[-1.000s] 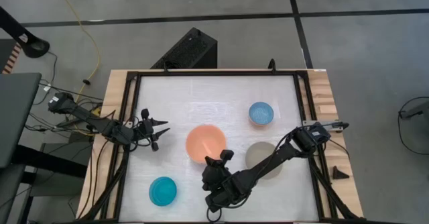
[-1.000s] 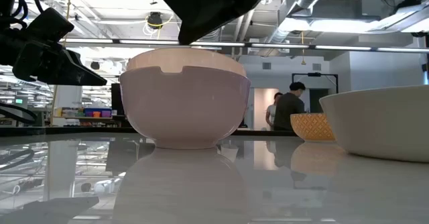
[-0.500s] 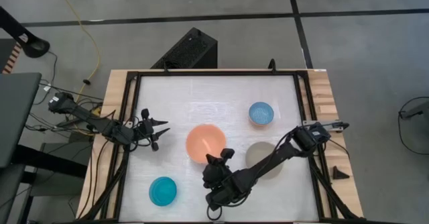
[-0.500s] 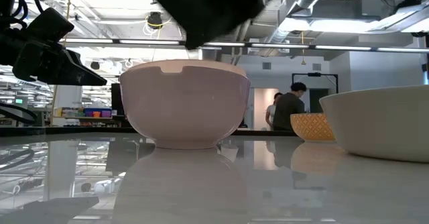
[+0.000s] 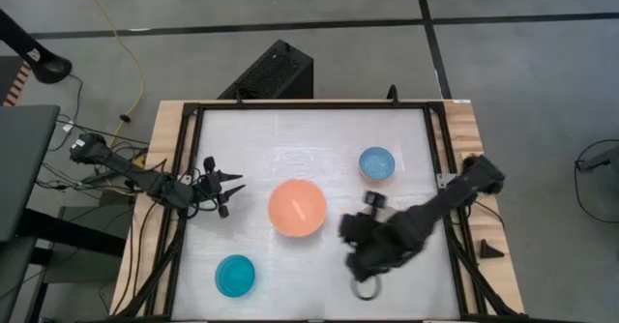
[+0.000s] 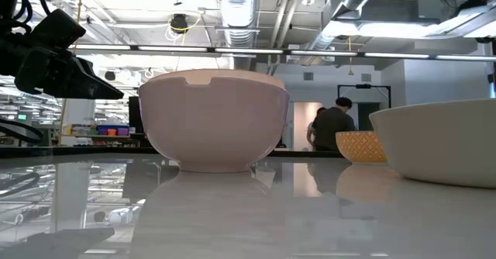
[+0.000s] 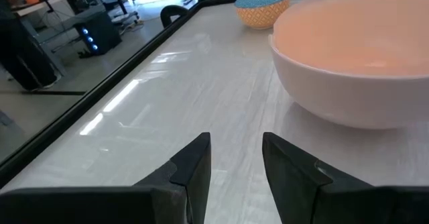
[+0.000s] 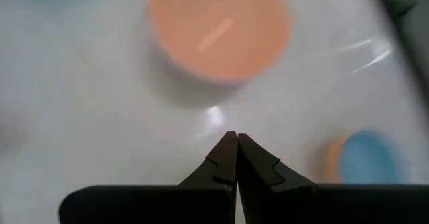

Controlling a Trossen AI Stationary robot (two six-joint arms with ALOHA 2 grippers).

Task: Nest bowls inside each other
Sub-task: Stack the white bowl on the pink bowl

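Observation:
A salmon-orange bowl [image 5: 297, 207], white on the outside [image 7: 348, 83], stands on its base mid-table. It is the pale bowl [image 6: 213, 119] in the low view. A light blue bowl [image 5: 376, 163] with an orange patterned outside [image 6: 360, 146] stands at the far right. A cyan bowl [image 5: 235, 276] stands near left. A grey-beige bowl [image 6: 442, 144] shows in the low view; from above my right arm covers it. My right gripper [image 8: 236, 143] is shut and holds nothing, raised to the right of the salmon bowl [image 8: 218, 26]. My left gripper [image 7: 236, 158] waits open at the table's left [image 5: 230, 183].
A black frame [image 5: 309, 104] runs round the white table top. Bare table lies along the far side and between the cyan bowl and my right arm [image 5: 406, 231]. People stand in the room behind [image 6: 333, 123].
My right gripper has risen from the salmon bowl's near rim and swung toward the table's right edge, tipping up as it went; it has left the low view. In the low view the bowl's top edge has sunk a little.

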